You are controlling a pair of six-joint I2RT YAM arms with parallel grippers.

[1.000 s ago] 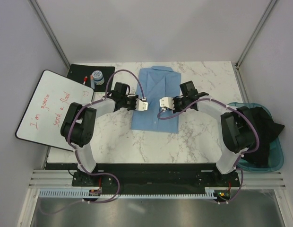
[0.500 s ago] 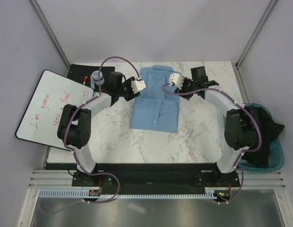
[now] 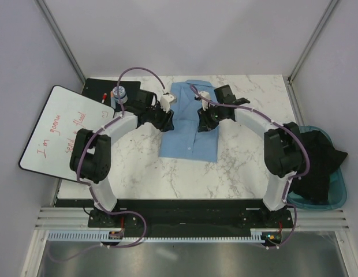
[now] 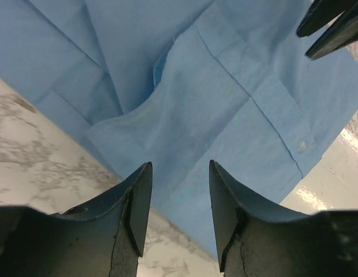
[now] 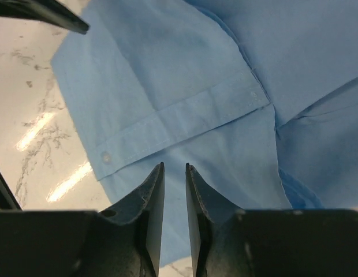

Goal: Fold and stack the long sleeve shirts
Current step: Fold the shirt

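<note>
The shirt (image 3: 187, 138) lies flat mid-bench (image 3: 242, 167), long axis running near to far, and over its far half the spread left hand (image 4: 179, 167) is at the left edge and the barely parted, empty right hand (image 5: 174, 167) farther in.
</note>
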